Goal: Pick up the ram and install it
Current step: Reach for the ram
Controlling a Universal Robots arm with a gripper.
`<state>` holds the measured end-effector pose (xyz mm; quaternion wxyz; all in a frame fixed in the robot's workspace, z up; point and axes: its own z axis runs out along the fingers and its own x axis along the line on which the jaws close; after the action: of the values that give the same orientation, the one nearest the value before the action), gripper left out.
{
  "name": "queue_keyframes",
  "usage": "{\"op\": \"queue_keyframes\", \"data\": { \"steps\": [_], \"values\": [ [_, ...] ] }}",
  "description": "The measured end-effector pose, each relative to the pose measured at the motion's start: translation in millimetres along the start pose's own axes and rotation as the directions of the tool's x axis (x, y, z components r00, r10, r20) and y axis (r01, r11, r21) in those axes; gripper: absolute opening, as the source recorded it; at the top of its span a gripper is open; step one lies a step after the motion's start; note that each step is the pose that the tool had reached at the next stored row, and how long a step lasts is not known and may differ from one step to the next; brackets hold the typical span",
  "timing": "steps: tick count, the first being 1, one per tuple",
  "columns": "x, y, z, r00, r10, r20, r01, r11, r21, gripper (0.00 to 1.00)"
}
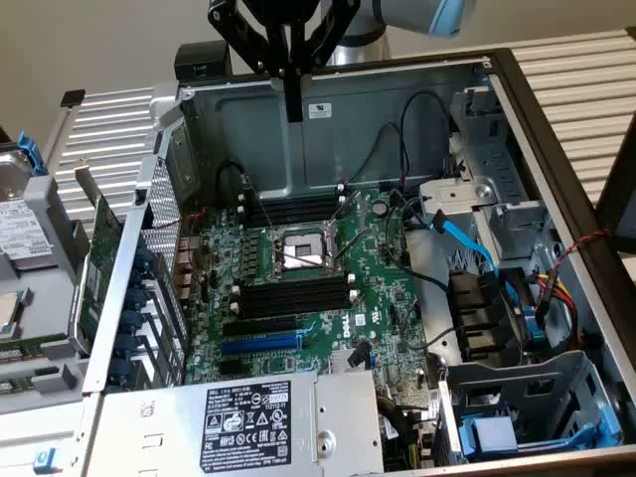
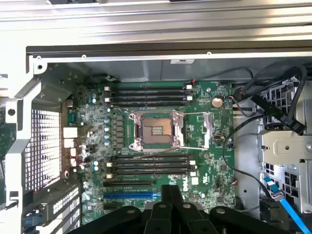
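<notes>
Well, in the exterior view the gripper (image 1: 293, 114) hangs high over the far side of the open computer case (image 1: 397, 149). Its two fingers are pressed together into one black bar and nothing is between them. On the motherboard (image 1: 383, 308) below, both banks of memory slots (image 1: 293, 295) look empty, so no stick is installed yet. The ram (image 1: 28, 348), as I judge it, is the narrow green strip that stands on its long edge in a grey holder outside the case, at the exterior view's left edge and nearer to the camera. It is small there, so I am not fully sure. It is well apart from the gripper, with the case wall and the wider green expansion card (image 1: 99, 253) standing between them.

In the wrist view the closed gripper (image 2: 171, 191) looks straight down on the motherboard (image 2: 207, 161). The CPU socket (image 2: 156, 130) sits between the two banks of slots (image 2: 148, 165), and all of them show as dark and open.

For the pick-up, I think you must open the fingers wide enough before you come down. Take the stick by its two long faces near the middle, and keep it level. Do not confuse it with the bigger card. Pass above the case wall, not through it.
</notes>
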<state>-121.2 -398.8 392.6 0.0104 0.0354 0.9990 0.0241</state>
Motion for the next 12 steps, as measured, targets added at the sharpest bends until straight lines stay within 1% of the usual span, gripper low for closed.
{"op": "queue_keyframes", "data": {
  "steps": [12],
  "values": [
    [0.0,0.0,0.0,1.0000,0.000,0.0000,0.000,1.0000,0.0000,0.10]
  ]
}}
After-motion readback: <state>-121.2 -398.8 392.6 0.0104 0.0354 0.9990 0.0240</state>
